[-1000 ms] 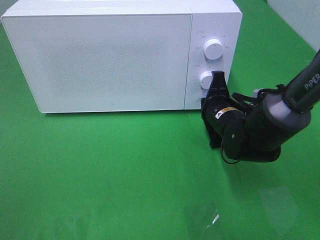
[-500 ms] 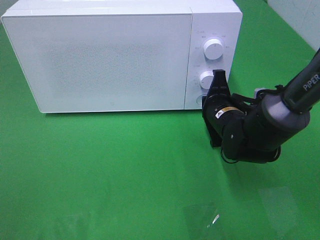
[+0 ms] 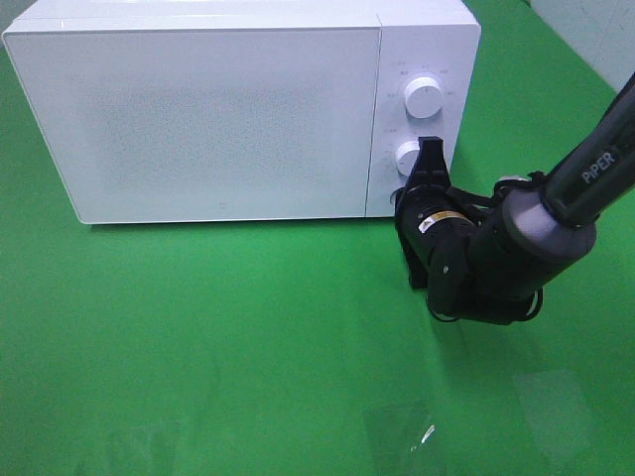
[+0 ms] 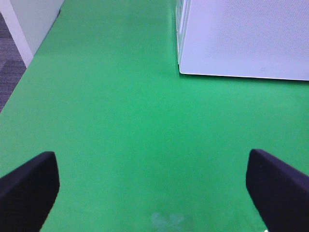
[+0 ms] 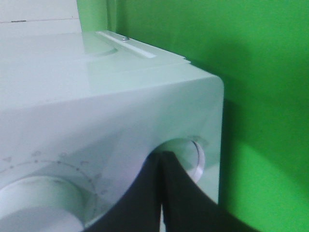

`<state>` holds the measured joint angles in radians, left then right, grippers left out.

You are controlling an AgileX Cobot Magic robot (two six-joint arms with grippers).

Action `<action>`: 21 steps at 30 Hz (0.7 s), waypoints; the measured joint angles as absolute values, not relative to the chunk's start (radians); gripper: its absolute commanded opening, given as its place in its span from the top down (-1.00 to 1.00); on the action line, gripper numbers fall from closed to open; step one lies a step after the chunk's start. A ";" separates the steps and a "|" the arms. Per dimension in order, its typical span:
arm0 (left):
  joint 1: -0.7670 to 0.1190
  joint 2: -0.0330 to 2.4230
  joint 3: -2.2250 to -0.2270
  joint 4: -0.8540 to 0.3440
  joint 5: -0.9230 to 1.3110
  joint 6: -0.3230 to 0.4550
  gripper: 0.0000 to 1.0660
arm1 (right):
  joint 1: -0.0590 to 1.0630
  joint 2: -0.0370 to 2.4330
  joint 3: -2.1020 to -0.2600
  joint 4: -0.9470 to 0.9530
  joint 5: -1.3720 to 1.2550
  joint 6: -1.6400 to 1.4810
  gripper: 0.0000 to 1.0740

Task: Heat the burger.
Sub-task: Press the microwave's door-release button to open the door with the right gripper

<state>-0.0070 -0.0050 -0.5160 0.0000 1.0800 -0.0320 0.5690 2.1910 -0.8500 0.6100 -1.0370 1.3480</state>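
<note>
My right gripper (image 3: 405,198) is closed, tips at the microwave's (image 3: 198,109) lowest round button (image 5: 195,157); my left gripper (image 4: 153,188) gapes open. The microwave's door is shut and I cannot see the burger, so I cannot place it relative to either gripper.

The right hand (image 5: 161,157) is right up against the white microwave (image 5: 120,96), its two black fingers pressed flat together with no gap. Their tips sit over a round button (image 5: 197,157) near the corner of the control panel. A marked dial (image 5: 43,198) shows beside it. The green surface (image 5: 260,96) lies beyond.
</note>
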 measured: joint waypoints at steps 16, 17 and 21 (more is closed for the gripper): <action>-0.007 -0.005 -0.516 0.000 1.080 -0.032 -0.90 | 0.586 2.237 -0.929 0.707 -1.015 1.297 1.00; -0.007 -0.005 -0.516 0.000 1.080 -0.032 -0.90 | 0.586 2.237 -0.929 0.707 -1.015 1.297 1.00; -0.007 -0.005 -0.516 0.000 1.080 -0.032 -0.90 | 0.588 2.239 -0.933 0.719 -1.015 1.287 1.00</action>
